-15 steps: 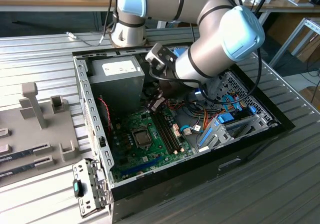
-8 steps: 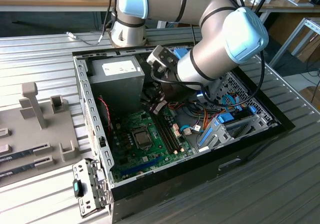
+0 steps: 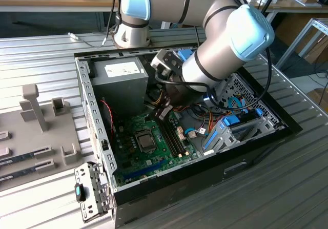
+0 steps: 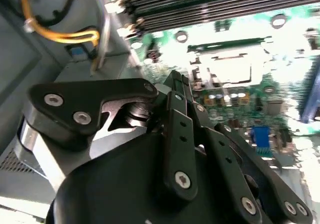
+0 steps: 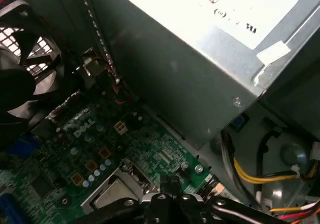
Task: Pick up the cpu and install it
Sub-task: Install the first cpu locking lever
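In the open computer case (image 3: 84,93) lies a green motherboard (image 3: 128,162). A flat silvery-grey square that I take for the cpu (image 3: 147,143) sits inside the metal socket frame at the board's middle. Both wrist views show it too, the cpu (image 4: 226,66) as a bright square and the cpu (image 5: 111,194) at the picture's edge. My gripper (image 3: 164,115) hangs a little above the board, between the socket and the grey power-supply box. Its dark fingertips (image 5: 164,183) stand close together, shut, with nothing visible between them. In the second wrist view the gripper (image 4: 176,81) covers part of the board.
The grey power supply (image 3: 120,73) fills the case's far corner, with yellow cables (image 5: 260,176) beside it. Long dark memory slots (image 3: 174,137) run next to the socket. A black fan (image 5: 22,58), a blue drive cage (image 3: 230,129) and a grey parts tray (image 3: 36,116) at the exterior view's left.
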You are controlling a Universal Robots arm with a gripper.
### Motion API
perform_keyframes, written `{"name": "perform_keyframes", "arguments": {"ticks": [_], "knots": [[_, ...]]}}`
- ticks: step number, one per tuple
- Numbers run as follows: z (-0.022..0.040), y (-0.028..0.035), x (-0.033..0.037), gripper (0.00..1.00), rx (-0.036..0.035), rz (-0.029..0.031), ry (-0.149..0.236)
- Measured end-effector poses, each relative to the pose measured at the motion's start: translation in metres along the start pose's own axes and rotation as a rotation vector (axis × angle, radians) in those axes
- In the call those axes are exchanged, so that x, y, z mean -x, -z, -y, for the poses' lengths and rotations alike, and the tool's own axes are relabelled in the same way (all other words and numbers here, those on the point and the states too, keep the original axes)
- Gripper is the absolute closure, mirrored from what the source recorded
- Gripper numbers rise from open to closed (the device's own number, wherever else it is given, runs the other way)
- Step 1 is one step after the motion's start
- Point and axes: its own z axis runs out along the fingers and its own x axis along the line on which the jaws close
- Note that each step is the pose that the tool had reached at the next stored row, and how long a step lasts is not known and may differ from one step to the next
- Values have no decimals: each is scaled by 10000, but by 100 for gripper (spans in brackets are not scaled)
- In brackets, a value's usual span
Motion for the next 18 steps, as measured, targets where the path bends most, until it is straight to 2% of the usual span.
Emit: {"name": "perform_keyframes", "arguments": {"ticks": [2,3,5,7,8,9,11,18], "knots": [[0,0,0,89,-521,-459,-184],[1,0,0,89,-735,-647,-261],[0,0,-1,89,-962,-849,-343],[0,-1,0,89,-1243,-1098,-424],[0,0,-2,89,-1455,-1290,-485],[2,-1,-1,89,-1508,-1336,-501],[4,-1,-3,89,-1544,-1370,-514],[21,-64,-11,89,-1593,-1410,-532]]}}
